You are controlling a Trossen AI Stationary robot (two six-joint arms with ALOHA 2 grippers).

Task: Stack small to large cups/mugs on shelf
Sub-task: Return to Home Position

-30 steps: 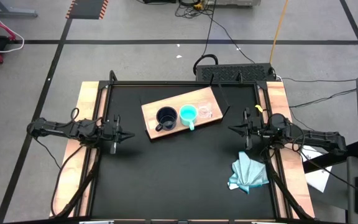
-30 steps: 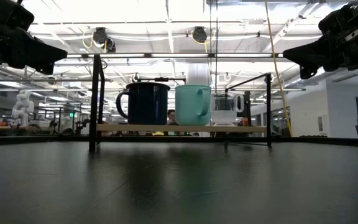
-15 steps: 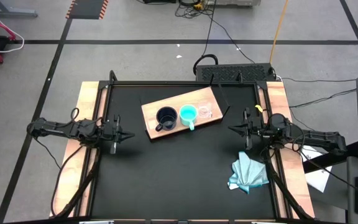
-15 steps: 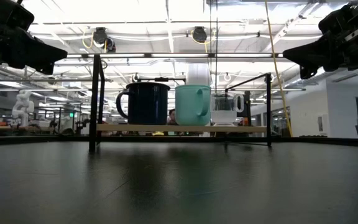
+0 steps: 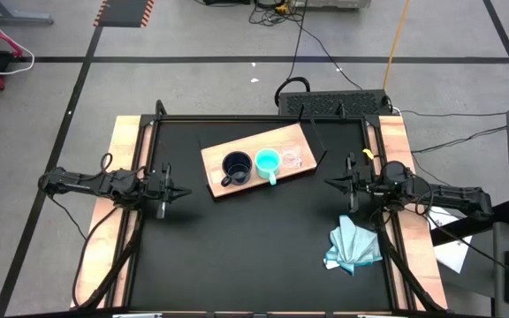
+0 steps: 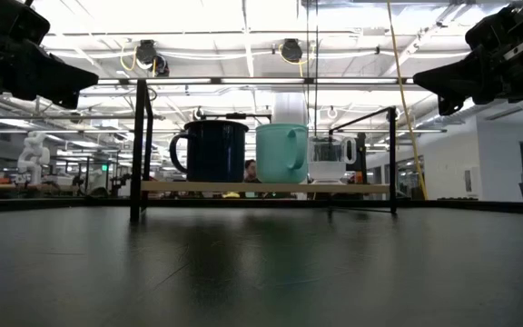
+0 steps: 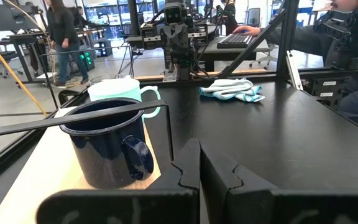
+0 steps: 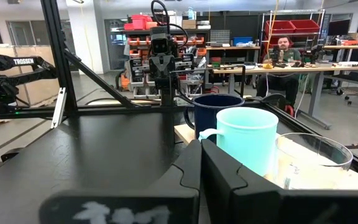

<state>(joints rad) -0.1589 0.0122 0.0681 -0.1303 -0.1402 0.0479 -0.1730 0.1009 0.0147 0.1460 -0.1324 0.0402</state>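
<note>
Three cups stand upright in a row on the light wooden shelf (image 5: pixel 259 162) at the table's far middle: the black mug (image 5: pixel 235 167), the turquoise mug (image 5: pixel 268 163) and the small clear glass cup (image 5: pixel 292 158). In the low view the black mug (image 6: pixel 212 151), turquoise mug (image 6: pixel 282 153) and glass cup (image 6: pixel 329 160) rest by their bases on the shelf board (image 6: pixel 266 188). My left gripper (image 5: pixel 186 192) hovers shut near the table's left edge, my right gripper (image 5: pixel 328 184) shut near the right edge, both clear of the cups.
A light-blue cloth (image 5: pixel 353 246) lies crumpled on the table near the right arm. A black frame of thin posts (image 6: pixel 138 150) stands around the shelf. People sit and walk in the room beyond the table.
</note>
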